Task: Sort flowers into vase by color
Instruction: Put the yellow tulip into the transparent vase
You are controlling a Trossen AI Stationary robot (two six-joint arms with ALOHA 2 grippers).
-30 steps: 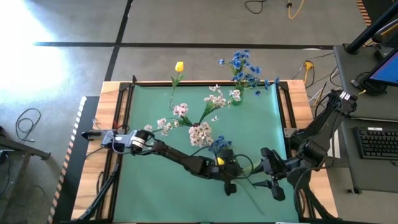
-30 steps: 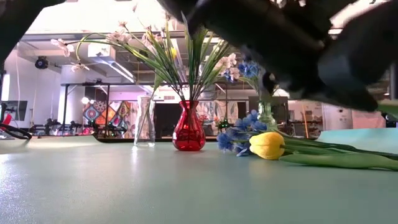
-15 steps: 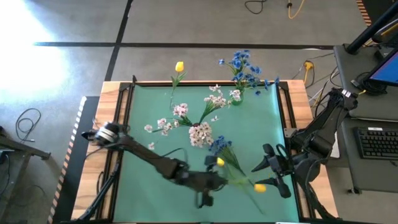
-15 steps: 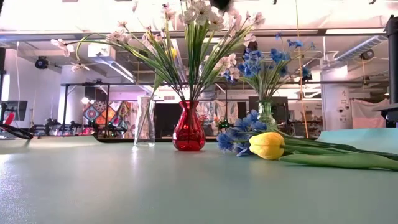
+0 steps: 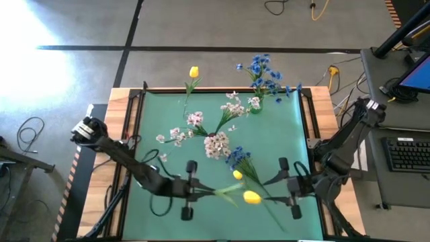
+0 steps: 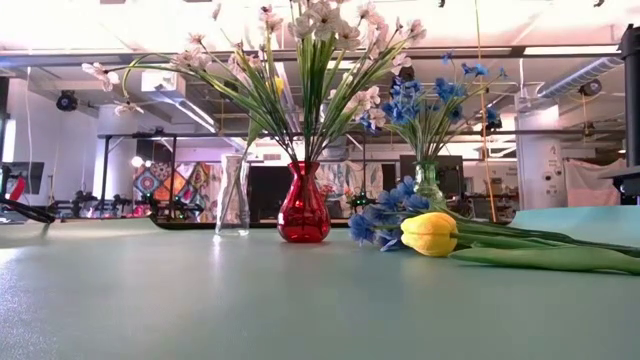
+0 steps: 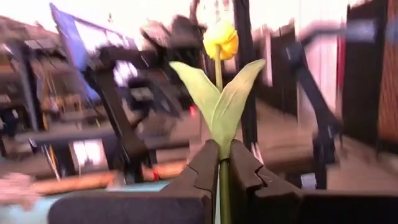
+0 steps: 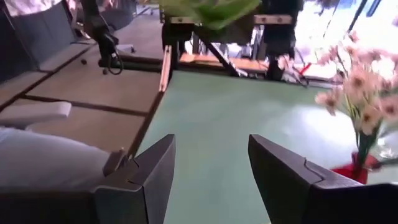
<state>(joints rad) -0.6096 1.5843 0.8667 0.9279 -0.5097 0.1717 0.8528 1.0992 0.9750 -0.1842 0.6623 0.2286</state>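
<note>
The green table (image 5: 154, 121) carries everything, with the two dark arms reaching in along its near edge. The left arm stretches across from the left side, and its left gripper (image 5: 190, 190) sits high over the near part of the mat, fingers (image 7: 205, 171) pressed tight on the green stem of a yellow tulip (image 5: 251, 197) (bloom pointing toward the right arm, leaves spread just past the fingertips). The right gripper (image 5: 290, 189) waits near the table's right near corner, its fingers (image 8: 155, 165) standing apart with nothing between them.

Toward the middle stands the red vase (image 6: 303, 205) full of pinkish-white blossoms (image 5: 216, 144). Behind it, at the far edge, a clear vase (image 6: 232, 195) holds one yellow tulip, and a green vase (image 6: 428, 185) holds blue flowers (image 5: 263, 72). On the mat between the red vase and the right gripper lie a second tulip (image 6: 430, 233) and a small blue spray (image 6: 380, 220), touching.
</note>
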